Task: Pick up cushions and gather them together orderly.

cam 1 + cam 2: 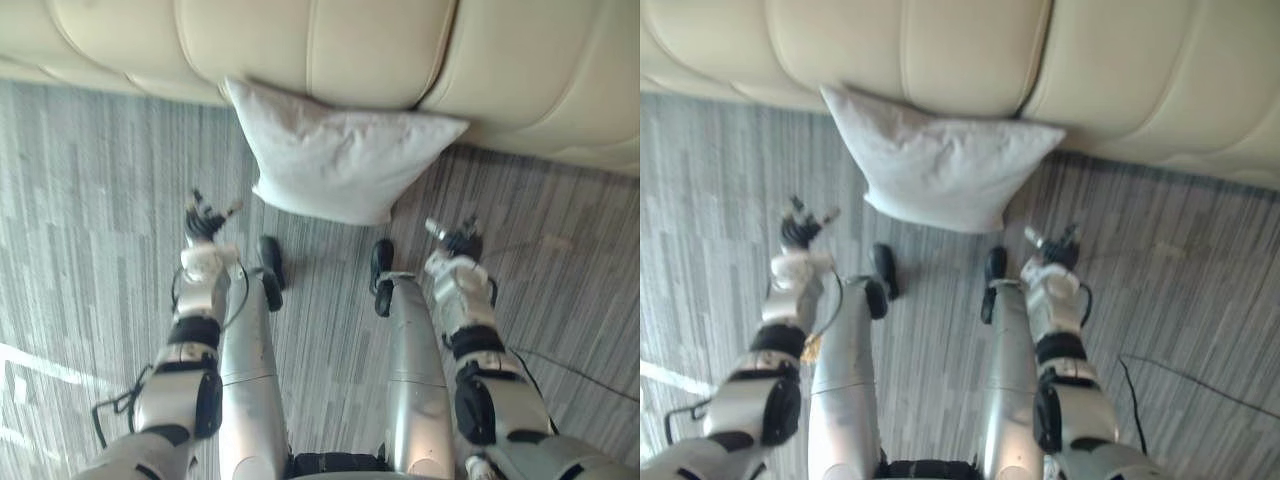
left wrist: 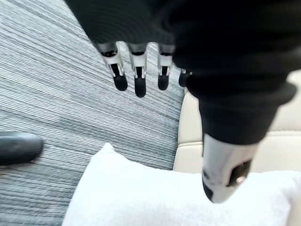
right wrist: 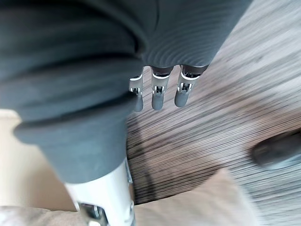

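Note:
A white square cushion (image 1: 340, 160) lies on the grey striped floor, its far edge against the base of the cream sofa (image 1: 330, 45). My left hand (image 1: 205, 222) hovers over the floor a little to the cushion's left, fingers relaxed and holding nothing. My right hand (image 1: 455, 240) hangs to the cushion's right, also open and empty. In the left wrist view the cushion (image 2: 155, 197) shows past my fingers (image 2: 136, 82), with the sofa (image 2: 263, 150) behind it. In the right wrist view the cushion's corner (image 3: 207, 202) lies below my fingers (image 3: 157, 96).
The cream leather sofa (image 1: 940, 50) spans the whole far side. Grey striped carpet (image 1: 80, 200) stretches to the left and right (image 1: 560, 260) of the cushion.

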Robot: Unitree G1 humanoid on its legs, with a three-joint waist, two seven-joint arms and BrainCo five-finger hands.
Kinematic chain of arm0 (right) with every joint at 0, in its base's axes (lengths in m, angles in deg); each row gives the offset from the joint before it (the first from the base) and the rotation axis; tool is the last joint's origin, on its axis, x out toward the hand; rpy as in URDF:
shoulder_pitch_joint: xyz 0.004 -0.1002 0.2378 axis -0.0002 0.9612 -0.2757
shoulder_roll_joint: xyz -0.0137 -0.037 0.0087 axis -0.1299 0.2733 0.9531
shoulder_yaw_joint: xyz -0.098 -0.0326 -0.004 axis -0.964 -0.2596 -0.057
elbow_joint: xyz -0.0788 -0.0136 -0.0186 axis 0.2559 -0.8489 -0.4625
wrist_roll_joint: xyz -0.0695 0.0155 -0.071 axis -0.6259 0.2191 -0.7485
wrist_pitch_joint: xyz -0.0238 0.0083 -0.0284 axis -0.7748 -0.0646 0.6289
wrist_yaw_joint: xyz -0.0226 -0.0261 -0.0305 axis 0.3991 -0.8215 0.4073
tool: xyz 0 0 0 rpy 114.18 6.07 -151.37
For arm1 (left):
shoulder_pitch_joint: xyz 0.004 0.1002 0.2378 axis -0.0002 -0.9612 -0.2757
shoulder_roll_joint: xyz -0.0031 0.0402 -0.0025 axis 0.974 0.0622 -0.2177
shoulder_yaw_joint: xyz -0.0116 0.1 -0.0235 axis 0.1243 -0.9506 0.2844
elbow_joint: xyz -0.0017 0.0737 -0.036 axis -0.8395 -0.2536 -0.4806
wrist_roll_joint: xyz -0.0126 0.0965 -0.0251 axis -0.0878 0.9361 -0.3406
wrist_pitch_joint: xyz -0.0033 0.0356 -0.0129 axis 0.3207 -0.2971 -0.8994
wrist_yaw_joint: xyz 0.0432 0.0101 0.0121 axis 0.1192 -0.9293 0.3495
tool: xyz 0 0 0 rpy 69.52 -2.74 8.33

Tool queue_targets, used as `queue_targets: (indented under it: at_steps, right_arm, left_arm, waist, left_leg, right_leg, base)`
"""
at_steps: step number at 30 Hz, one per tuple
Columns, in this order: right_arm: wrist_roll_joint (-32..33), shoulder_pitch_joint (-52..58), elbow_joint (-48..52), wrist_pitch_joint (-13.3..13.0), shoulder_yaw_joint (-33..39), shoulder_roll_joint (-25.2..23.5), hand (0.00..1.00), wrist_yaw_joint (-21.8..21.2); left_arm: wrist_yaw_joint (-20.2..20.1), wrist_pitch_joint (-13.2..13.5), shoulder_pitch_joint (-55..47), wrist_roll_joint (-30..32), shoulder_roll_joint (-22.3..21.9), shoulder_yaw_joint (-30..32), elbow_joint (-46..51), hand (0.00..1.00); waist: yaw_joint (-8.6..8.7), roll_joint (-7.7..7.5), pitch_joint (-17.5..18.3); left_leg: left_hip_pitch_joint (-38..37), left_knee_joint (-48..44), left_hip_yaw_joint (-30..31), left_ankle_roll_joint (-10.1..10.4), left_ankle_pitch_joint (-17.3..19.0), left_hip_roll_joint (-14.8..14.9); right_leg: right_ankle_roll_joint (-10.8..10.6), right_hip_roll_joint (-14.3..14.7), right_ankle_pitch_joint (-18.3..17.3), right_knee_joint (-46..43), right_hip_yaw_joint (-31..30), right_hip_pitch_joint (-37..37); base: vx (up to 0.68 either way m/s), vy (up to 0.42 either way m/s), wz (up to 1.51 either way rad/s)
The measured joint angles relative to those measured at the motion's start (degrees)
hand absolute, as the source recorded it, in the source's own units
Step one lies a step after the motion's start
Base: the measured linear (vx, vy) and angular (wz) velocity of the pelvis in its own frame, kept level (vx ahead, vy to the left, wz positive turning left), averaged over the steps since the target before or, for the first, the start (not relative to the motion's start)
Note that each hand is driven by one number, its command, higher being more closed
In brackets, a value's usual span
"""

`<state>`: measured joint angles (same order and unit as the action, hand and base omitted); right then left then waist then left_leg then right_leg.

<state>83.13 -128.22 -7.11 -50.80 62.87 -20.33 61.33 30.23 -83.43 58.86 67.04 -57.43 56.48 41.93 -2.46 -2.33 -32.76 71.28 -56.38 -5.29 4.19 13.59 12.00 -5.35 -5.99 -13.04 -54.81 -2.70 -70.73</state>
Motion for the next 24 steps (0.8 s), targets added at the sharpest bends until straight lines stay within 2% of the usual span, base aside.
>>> queue_targets:
  at_steps: [10,11,12,20,24]
  right_arm:
    - [1.7,-17.7,-1.4,0.0,-0.2,0.6,0.0,2.9]
    - [2.0,-18.7,-1.5,0.0,-0.2,0.0,1.0,3.6]
    - [2.4,-19.5,-1.5,-0.1,-0.4,-0.4,1.0,4.1]
    - [3.8,-20.4,-0.4,-1.5,-3.2,-2.5,1.0,7.5]
    - [5.6,-14.0,7.1,-3.2,-7.9,-3.0,1.0,7.9]
  left_arm:
    - [3.2,0.1,16.6,0.0,0.7,-7.4,0.5,0.0]
    - [3.7,0.0,17.4,0.0,0.3,-7.5,0.7,0.0]
    - [4.5,0.0,18.5,0.0,-0.5,-8.0,0.9,1.0]
    - [9.7,0.0,19.7,-1.1,-2.4,-9.4,5.4,1.0]
    - [11.1,0.0,17.3,-1.4,-2.6,-10.8,11.0,1.0]
  waist:
    - [-0.13,0.08,-0.4]
    - [-0.07,0.09,-0.4]
    - [-0.08,0.09,-0.4]
    - [0.34,0.09,-0.4]
    - [0.53,0.11,-0.4]
  left_leg:
    - [11.1,-2.5,1.6,0.0,-1.1,-0.1]
    - [11.5,-2.7,1.5,0.0,-1.1,0.0]
    - [11.9,-2.7,1.5,0.0,-1.1,0.0]
    - [12.3,-2.8,2.1,0.1,-1.2,-0.7]
    - [12.2,-3.7,3.1,0.1,-1.3,-0.6]
  right_leg:
    - [-0.3,0.0,0.4,-2.9,0.5,-10.7]
    - [-0.3,0.0,0.4,-3.0,0.5,-11.2]
    - [-0.3,0.0,0.4,-3.0,0.5,-11.5]
    - [-0.3,-0.4,0.4,-3.0,0.9,-11.5]
    - [-0.3,-0.7,0.4,-4.1,2.2,-11.1]
  base:
    - [-0.03,0.002,0.02]
    - [-0.03,0.029,-0.08]
    - [-0.03,0.036,-0.02]
    - [-0.01,0.027,0.04]
    - [-0.01,0.014,0.02]
